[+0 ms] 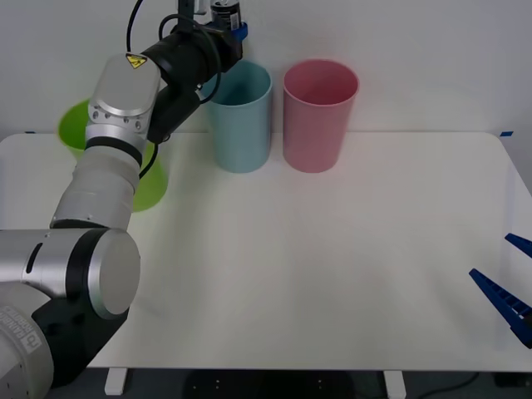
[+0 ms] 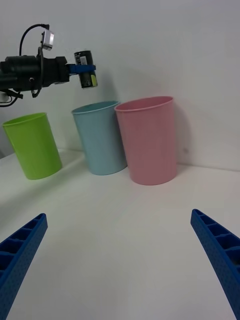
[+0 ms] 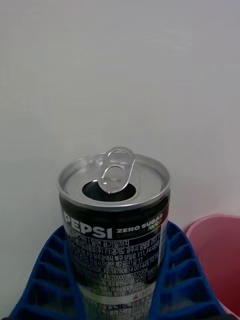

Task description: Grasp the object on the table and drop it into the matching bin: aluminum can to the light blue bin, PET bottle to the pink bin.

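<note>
White table point(image 1: 332, 274), left pincer point(image 1: 229, 25) clamping aluminum can point(image 1: 226, 12) above light blue bin point(image 1: 241, 125), right pincer point(image 2: 120, 260) spread wide

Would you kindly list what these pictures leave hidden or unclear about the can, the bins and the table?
- Can: its base, in the left wrist view, is covered by the left end effector shut around it.
- Light blue bin: its inside bottom is hidden by its own wall in the front view.
- Lime green bin: mostly behind the left arm, front view.
- Right end effector: cut off by the frame edge above the table.
</note>
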`<state>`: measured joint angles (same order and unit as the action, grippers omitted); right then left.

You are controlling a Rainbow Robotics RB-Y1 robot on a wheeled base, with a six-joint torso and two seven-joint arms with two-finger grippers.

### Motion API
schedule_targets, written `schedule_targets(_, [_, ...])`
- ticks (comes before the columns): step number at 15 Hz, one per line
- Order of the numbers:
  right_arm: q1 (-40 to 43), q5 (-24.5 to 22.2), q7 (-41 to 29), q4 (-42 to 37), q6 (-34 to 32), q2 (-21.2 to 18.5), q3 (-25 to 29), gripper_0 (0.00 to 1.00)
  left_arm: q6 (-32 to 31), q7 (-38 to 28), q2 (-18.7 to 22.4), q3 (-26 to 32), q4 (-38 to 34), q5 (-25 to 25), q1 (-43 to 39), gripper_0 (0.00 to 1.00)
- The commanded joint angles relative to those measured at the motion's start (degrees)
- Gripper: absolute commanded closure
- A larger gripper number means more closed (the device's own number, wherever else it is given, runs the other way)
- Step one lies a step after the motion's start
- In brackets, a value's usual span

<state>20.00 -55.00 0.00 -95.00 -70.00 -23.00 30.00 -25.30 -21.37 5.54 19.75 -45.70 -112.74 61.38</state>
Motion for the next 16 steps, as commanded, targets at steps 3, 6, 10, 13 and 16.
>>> schedule_targets(3, [0.00, 0.00, 0.00, 0.00, 0.00, 0.00, 0.00, 0.00, 0.16, 0.37, 0.00, -0.50, -0.01, 1.65, -0.12, 0.00])
schedule_targets(6, [0.00, 0.00, 0.00, 0.00, 0.00, 0.00, 0.00, 0.00, 0.16, 0.45, 0.00, -0.50, -0.01, 2.61, -0.30, 0.00])
schedule_targets(10, [0.00, 0.00, 0.00, 0.00, 0.00, 0.00, 0.00, 0.00, -0.01, 0.81, 0.27, -0.50, -0.01, 4.72, -0.82, 0.00])
schedule_targets(13, [0.00, 0.00, 0.00, 0.00, 0.00, 0.00, 0.00, 0.00, -0.54, 2.12, 1.76, -2.61, -0.09, 10.00, -2.05, 0.00])
schedule_targets(16, [0.00, 0.00, 0.00, 0.00, 0.00, 0.00, 0.00, 0.00, -3.26, 6.61, 6.33, -7.79, -0.18, 22.57, -4.34, 0.00])
